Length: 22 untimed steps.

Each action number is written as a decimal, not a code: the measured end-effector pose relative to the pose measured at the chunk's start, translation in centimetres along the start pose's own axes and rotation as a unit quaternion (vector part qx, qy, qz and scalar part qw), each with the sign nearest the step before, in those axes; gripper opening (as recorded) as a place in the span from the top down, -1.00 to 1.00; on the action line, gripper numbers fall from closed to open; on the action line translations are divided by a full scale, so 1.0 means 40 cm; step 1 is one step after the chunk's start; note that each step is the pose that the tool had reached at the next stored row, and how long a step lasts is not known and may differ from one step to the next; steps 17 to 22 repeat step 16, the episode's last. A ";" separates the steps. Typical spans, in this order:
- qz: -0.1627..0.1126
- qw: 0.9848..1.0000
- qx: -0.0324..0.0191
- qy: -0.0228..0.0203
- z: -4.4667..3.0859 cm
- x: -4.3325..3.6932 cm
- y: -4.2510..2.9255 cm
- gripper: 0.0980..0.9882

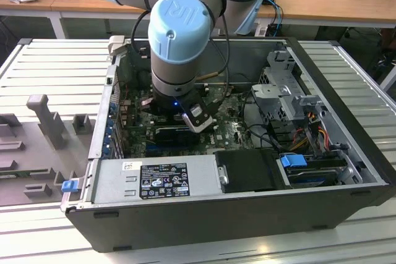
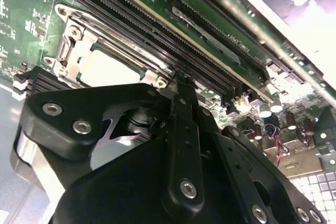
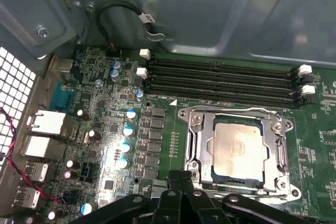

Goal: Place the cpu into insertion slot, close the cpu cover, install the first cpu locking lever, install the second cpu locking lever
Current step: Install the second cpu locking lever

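Observation:
The cpu [image 3: 239, 148] lies flat in the insertion slot [image 3: 286, 129] on the green board. The cpu cover [image 3: 205, 153] is down around it, and the chip shows through its window. Thin wire levers run along the socket's edges; I cannot tell if they are latched. My gripper [image 3: 180, 174] is shut with nothing between its fingers, and its tips sit at the socket's near edge. In the second wrist view the gripper [image 2: 178, 80] hangs beside a corner of the cover [image 2: 79, 32], just off the cpu [image 2: 107, 66]. In the exterior view the arm's wrist [image 1: 176, 47] reaches down into the open computer case.
Long black memory slots [image 3: 220, 80] run beside the socket. Capacitors [image 3: 126, 129] and rear ports [image 3: 47, 124] stand on its other side. The case wall [image 3: 210, 14] rises behind them. A power supply [image 1: 158, 180] and drive bays [image 1: 291, 103] crowd the case.

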<state>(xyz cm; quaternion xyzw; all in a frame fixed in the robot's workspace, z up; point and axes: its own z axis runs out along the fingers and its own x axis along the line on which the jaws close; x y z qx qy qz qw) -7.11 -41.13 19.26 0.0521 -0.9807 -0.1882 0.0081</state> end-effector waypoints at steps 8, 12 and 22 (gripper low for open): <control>0.000 1.000 -0.002 0.000 -0.009 0.002 0.007 0.98; 0.000 1.000 -0.002 0.000 -0.033 0.002 0.017 0.98; 0.000 1.000 -0.002 0.000 -0.049 0.002 0.023 0.98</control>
